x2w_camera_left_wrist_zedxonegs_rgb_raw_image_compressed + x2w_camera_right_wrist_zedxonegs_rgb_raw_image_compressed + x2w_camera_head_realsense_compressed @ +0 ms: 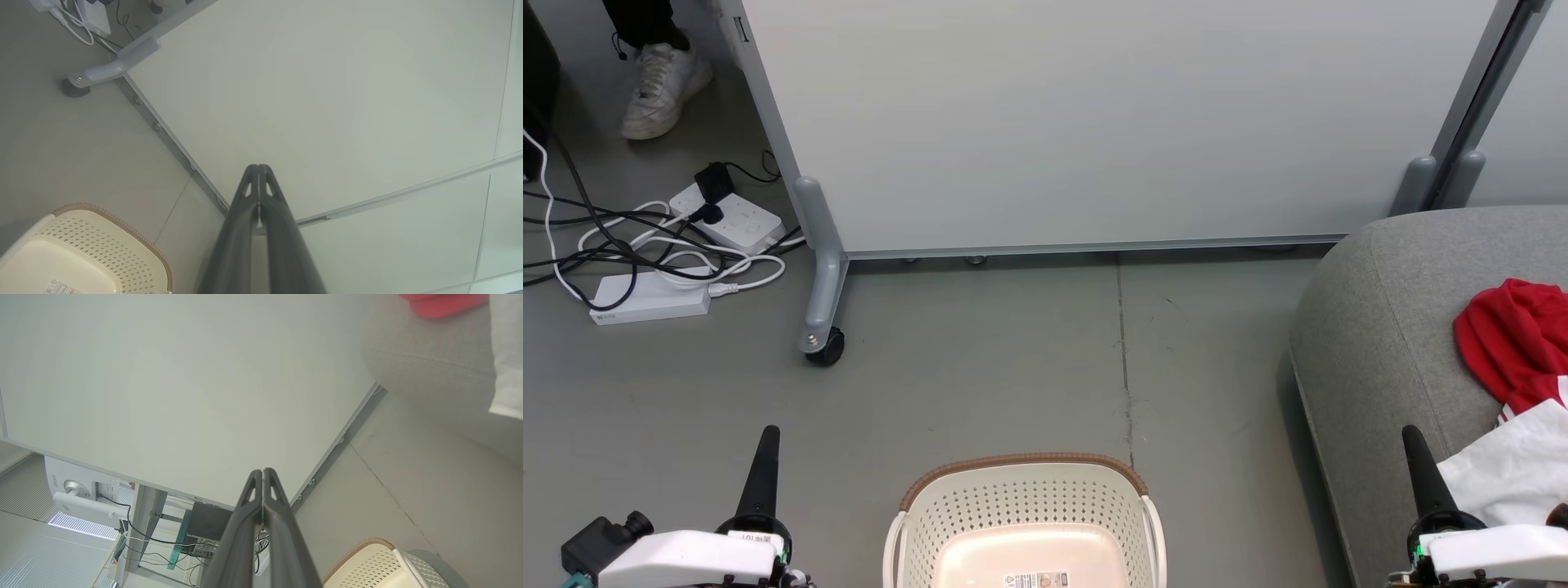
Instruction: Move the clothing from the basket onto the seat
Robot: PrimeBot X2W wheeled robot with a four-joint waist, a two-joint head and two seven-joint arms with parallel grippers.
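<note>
I see the basket (980, 506) empty. The clothing (1515, 343) lies on the seat (1380, 343), fwd-right of my R pincer (1410, 437), well apart from L pincer (769, 437). Both pressed together, holding nothing.

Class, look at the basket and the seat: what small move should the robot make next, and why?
Probably tip the head down to check: the basket looks empty, the clothing lies on the seat, and the left gripper and right gripper are shut, empty.
</note>
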